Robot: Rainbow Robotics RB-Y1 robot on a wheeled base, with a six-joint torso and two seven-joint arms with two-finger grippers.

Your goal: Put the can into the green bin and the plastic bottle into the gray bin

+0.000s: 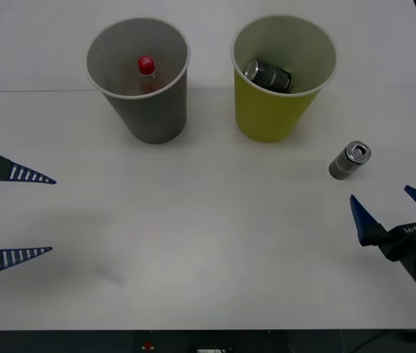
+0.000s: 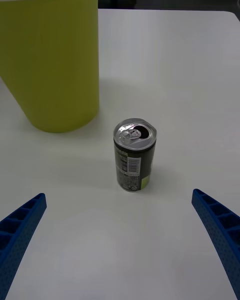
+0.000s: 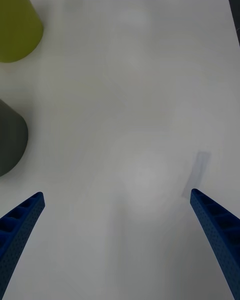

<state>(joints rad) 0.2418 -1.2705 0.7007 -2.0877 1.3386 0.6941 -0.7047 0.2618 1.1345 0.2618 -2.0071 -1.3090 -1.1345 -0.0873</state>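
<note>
Small cylindrical metal can [image 2: 134,155], shiny top, upright beside tapering green bin [image 2: 50,55]

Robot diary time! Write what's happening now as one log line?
upright dark metal can on white table, beside yellow-green bin holding another can | red-capped bottle in gray bin | right tool open facing can | left tool open, idle

Nothing really readable here. Tiny white print and a barcode on the can [image 2: 134,156], too small to make out. Faint white marking on the right gripper [image 1: 392,211], also illegible.
</note>
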